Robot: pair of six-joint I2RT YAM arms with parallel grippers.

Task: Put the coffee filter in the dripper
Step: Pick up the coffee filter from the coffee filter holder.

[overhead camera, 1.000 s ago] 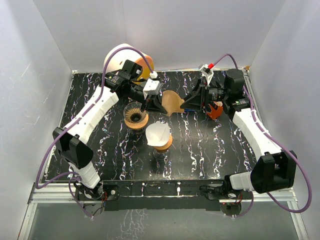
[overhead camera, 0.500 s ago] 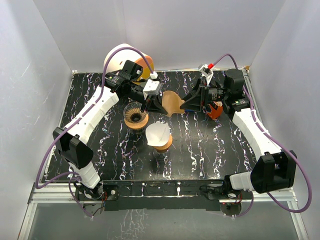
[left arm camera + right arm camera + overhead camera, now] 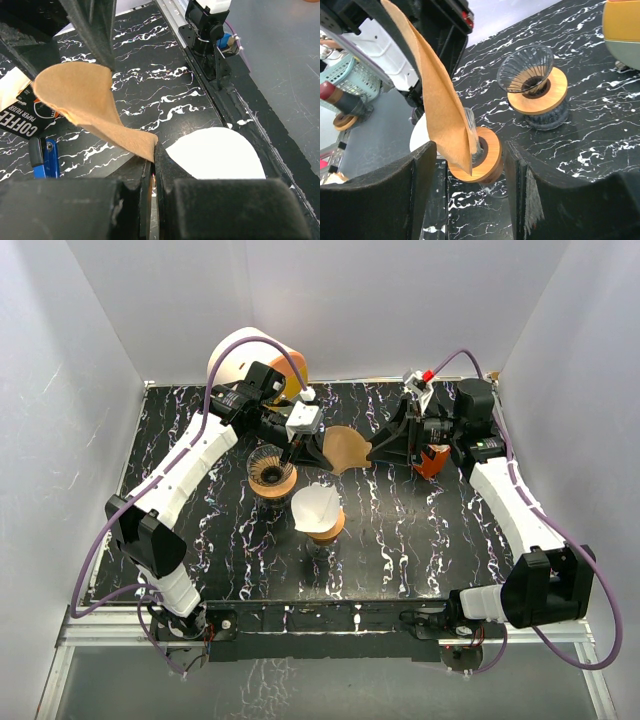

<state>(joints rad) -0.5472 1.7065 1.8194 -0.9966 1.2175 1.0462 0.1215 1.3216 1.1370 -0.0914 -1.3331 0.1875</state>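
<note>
Black marbled table (image 3: 400, 540), orange-white vessel (image 3: 235, 355)

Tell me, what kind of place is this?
Probably a robot practice booth, not a kitchen: plain white walls box in a black marbled table, two robot arms are bolted at its near edge, and coffee drippers stand there with a brown paper filter held above.

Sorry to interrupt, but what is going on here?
The left hand is pinching a brown paper coffee filter by one edge, holding it in the air between the arms. The right hand is open at its other edge. The empty glass dripper stands nearby; another dripper holds a white filter.
</note>
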